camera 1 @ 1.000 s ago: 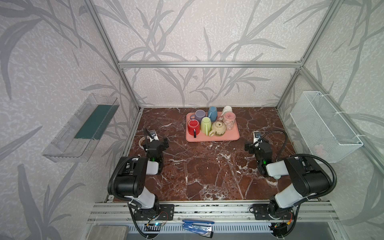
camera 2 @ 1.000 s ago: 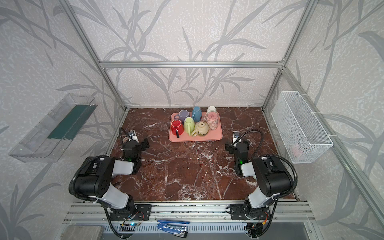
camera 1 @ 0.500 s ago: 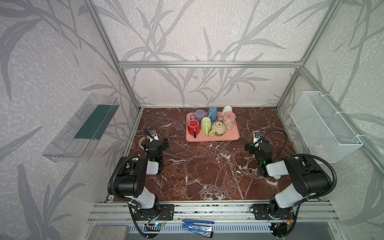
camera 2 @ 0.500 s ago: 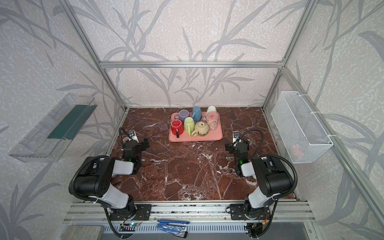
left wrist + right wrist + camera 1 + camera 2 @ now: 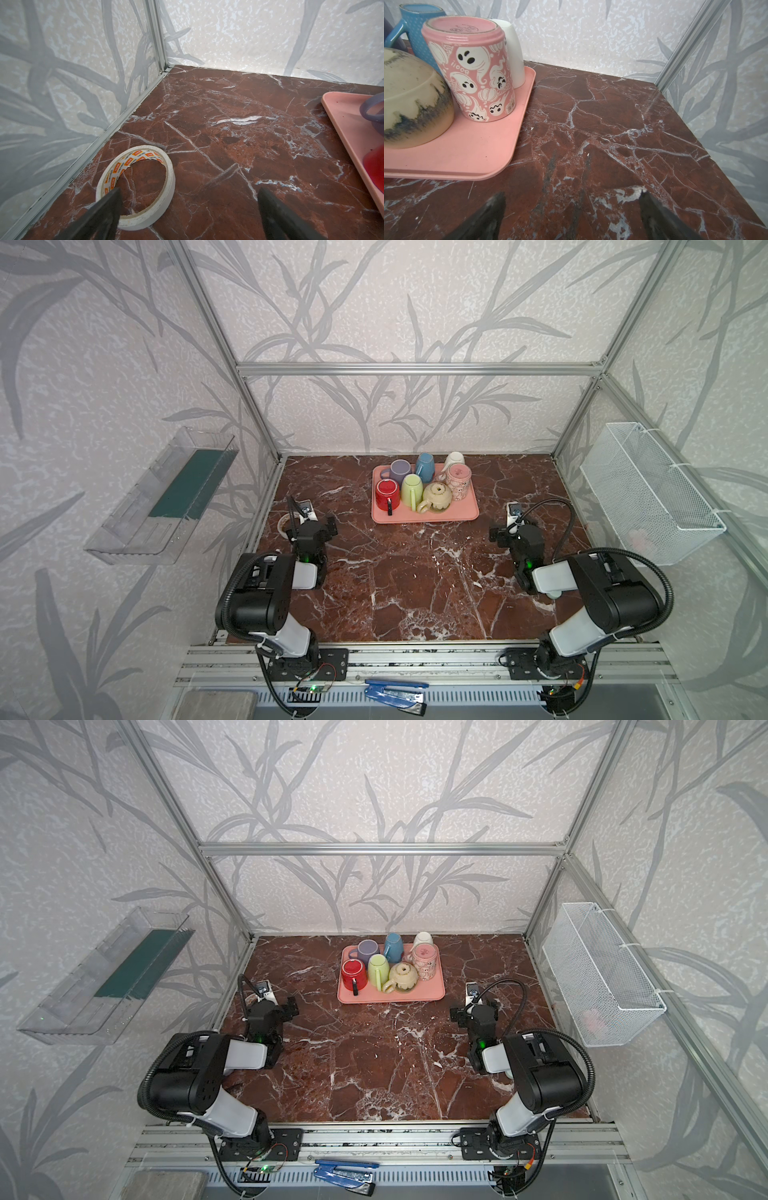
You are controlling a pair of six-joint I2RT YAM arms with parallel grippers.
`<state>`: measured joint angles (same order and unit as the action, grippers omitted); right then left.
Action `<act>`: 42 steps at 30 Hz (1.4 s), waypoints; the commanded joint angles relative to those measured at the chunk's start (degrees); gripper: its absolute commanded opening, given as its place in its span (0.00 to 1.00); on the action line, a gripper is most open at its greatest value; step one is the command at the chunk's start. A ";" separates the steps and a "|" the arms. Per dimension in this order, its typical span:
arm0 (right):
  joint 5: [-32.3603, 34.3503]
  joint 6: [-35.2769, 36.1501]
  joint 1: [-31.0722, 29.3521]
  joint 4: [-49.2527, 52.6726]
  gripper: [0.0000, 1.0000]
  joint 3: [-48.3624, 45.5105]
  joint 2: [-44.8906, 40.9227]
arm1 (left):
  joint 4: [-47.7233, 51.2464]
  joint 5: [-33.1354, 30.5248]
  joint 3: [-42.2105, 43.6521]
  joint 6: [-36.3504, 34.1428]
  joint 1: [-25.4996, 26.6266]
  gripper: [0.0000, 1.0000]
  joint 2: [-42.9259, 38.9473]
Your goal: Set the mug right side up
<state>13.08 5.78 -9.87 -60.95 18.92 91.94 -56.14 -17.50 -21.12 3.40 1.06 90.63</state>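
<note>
In the right wrist view the pink ghost mug [image 5: 475, 72] stands mouth-down on the pink tray [image 5: 467, 153], so its printed word shows upside down: "Boo!!", in white letters among the ghosts; on its upturned base there is a stamped script mark, too faint to read; near its rim sits a small white barcode sticker [image 5: 510, 108], its bars visible, its digits too small to make out; in the left wrist view the roll of tape [image 5: 136, 189] lying on the counter [image 5: 228, 124] has a core printed with repeated orange labels and grey lettering, a brand word that cannot be read with certainty; in both top views any writing is too small to read.
</note>
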 commanded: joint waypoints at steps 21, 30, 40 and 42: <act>-2.13 -12.87 -2.03 55.03 0.98 17.03 -30.13 | 50.84 5.46 -25.36 12.72 0.04 0.91 -16.83; -21.43 -22.73 2.75 67.73 0.76 29.24 -17.01 | 69.68 16.92 -40.73 16.05 4.00 0.60 -4.36; -31.00 -25.64 2.84 68.77 0.55 39.69 3.42 | 73.10 22.13 -47.75 18.87 7.76 0.46 8.63; -31.07 -25.65 2.84 68.81 0.53 41.40 6.87 | 74.02 23.31 -49.08 19.85 8.12 0.45 11.04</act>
<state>-15.07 -18.81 -7.05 6.26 57.56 95.79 14.87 3.31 -67.37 21.12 8.64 99.94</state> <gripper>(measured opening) 0.536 0.457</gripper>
